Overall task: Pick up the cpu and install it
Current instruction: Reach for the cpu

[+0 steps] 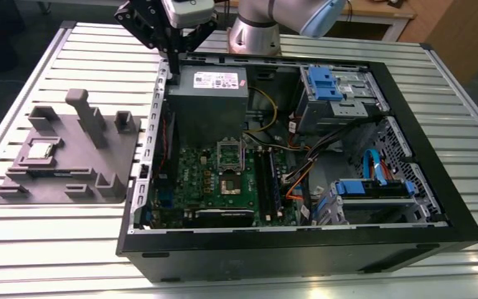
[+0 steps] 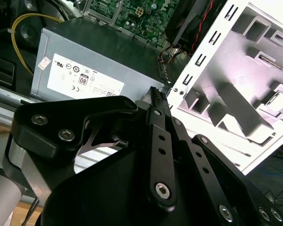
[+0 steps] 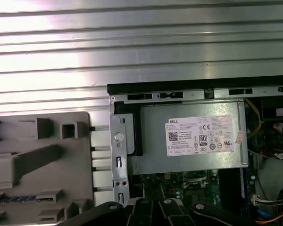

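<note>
Not started: small square silver-topped cpu (image 1: 40,151) sits in the grey moulded holder (image 1: 119,159), frame left. Black hand (image 1: 173,57) at upper left, fingers pinched together, empty. Green motherboard's socket (image 1: 229,168) looks bare.

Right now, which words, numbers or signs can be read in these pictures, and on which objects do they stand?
White label on the grey power supply box: "DELL" and "80" can be read; also a square code, round marks and small print, the rest too small to quote reliably.
Small sticker at that label's edge: unreadable.
Green circuit board: markings too small to read.
cpu on the grey holder: no text readable.
</note>
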`<action>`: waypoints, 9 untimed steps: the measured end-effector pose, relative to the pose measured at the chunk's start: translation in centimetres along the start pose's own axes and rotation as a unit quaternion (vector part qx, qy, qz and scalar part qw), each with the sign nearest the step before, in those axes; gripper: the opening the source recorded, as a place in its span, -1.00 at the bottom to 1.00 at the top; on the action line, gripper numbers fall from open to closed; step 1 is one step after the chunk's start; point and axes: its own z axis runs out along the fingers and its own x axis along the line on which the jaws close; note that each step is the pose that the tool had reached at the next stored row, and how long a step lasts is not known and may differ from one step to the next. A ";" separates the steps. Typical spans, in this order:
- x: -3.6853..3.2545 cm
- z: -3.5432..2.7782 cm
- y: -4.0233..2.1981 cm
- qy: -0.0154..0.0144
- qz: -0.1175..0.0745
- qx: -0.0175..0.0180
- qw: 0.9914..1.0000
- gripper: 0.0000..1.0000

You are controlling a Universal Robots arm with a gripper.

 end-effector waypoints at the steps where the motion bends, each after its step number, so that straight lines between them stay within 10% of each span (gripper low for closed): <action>1: 0.02 0.00 0.00 0.000 0.000 0.000 1.000 -0.80; 9: 0.22 0.04 -0.02 0.000 0.000 0.000 1.000 -0.80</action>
